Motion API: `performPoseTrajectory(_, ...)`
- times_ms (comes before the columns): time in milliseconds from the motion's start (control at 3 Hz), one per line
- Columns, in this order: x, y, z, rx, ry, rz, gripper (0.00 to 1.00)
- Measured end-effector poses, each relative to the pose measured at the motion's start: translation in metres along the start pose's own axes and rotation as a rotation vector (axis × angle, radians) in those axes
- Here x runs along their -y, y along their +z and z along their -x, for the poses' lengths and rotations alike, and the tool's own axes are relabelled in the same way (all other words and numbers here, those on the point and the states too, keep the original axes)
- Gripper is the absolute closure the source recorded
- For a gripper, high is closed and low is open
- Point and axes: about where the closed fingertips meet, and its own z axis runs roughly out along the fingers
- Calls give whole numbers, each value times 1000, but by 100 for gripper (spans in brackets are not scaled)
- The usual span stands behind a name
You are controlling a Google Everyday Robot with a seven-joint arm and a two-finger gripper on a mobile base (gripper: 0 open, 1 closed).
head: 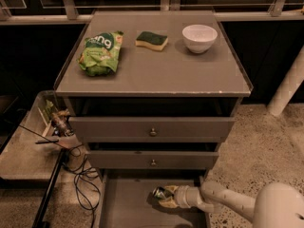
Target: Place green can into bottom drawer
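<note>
The bottom drawer (126, 205) is pulled out at the foot of the grey cabinet, showing a flat grey floor. My gripper (164, 196) reaches in from the right, low over the drawer's right part, on a white arm (223, 201). Its pale fingers (170, 189) are closed around the green can (158, 192), a small dark-green can with a shiny end. The can sits just above or on the drawer floor; I cannot tell which.
The cabinet top (190, 75) holds a bright-green snack bag (99, 53), a green-topped yellow sponge (151, 40) and a white bowl (199, 37). Two upper drawers with round knobs (152, 132) are shut. A low shelf with clutter and cables (76, 167) stands at the left.
</note>
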Motion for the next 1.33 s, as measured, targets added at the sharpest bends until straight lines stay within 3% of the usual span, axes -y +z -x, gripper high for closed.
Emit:
performPoseTrajectory(667,-1,8,-12,-29,37,-43,100)
performPoseTrajectory(1333,-3,19,-18,-94,29,-70,100)
